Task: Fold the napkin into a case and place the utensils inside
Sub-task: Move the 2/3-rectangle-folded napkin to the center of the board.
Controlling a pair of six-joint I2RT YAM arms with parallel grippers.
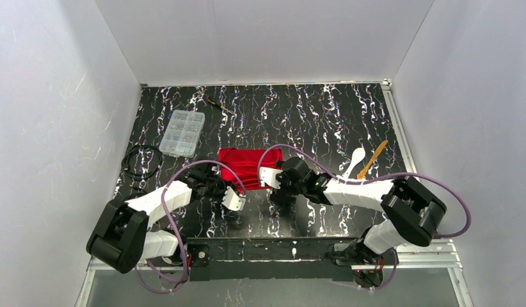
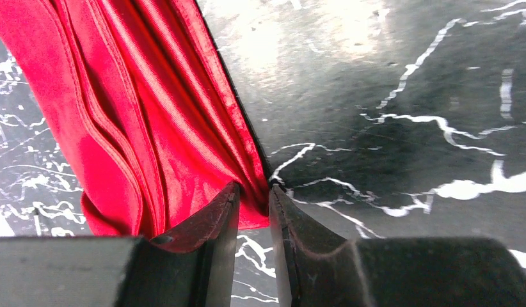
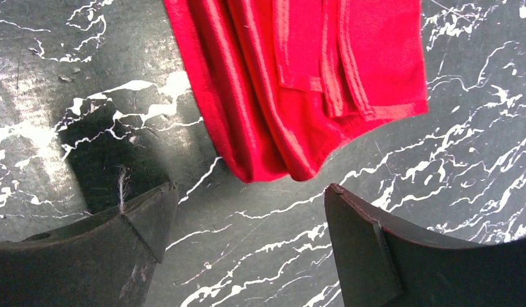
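I see the folded napkin (image 1: pixel 244 163) lying on the bench (image 1: pixel 324 115) between my claws. Left claw (image 2: pixel 254 187) stands slightly apart, tips at the napkin's corner. Right claw (image 3: pixel 251 188) gapes wide just short of its edge, gripping nothing.

A clear compartment box (image 1: pixel 181 133) beside a coiled black cable (image 1: pixel 142 160) — a small screwdriver (image 1: pixel 217 103) farther back.

Both arms reach inward from their bases with the forearms held low. The left arm (image 1: pixel 167 197) angles in, and the left gripper (image 2: pixel 253 187) tips downward; its fingers (image 2: pixel 212 220) are parted by only a narrow slit with the napkin's corner pinched in it. The right arm (image 1: pixel 359 190) stretches toward its partner. The right gripper (image 3: pixel 247 192), just off the other's right side, has its jaws spread wide.
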